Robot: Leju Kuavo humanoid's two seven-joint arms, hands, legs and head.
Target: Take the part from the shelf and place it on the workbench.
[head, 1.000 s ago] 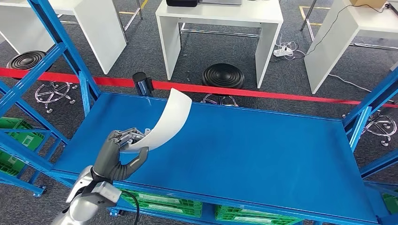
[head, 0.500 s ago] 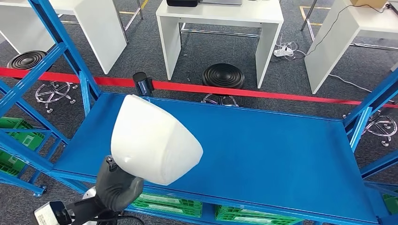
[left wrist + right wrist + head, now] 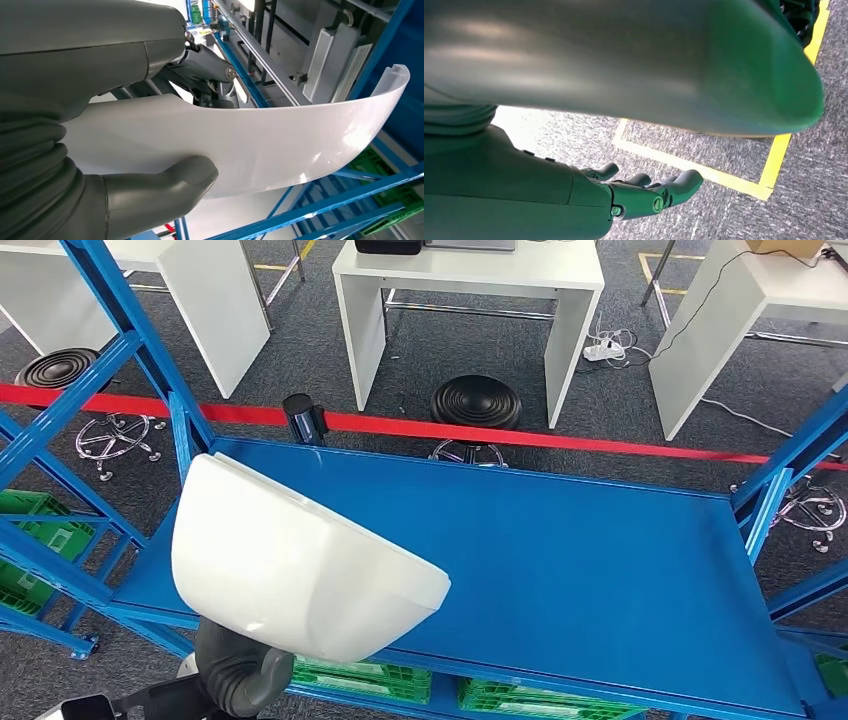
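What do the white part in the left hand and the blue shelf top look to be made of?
White part: probably moulded plastic, glossy; it shows soft highlights and a thin curved edge. Blue shelf top: likely painted sheet metal, smooth satin with faint sheen. The left hand grips the part with grey, matte-looking fingers.

- A red tape barrier (image 3: pixel 600 443) runs straight across the grey carpet behind the blue frame.
- Two black round stools (image 3: pixel 475 400) sit by it, one at far left (image 3: pixel 55 368).
- White tables (image 3: pixel 470 285) stand beyond, a power strip (image 3: pixel 603 350) between them.
- Green crates (image 3: pixel 350 675) sit below.
- Yellow floor lines (image 3: pixel 704 172) mark the carpet.
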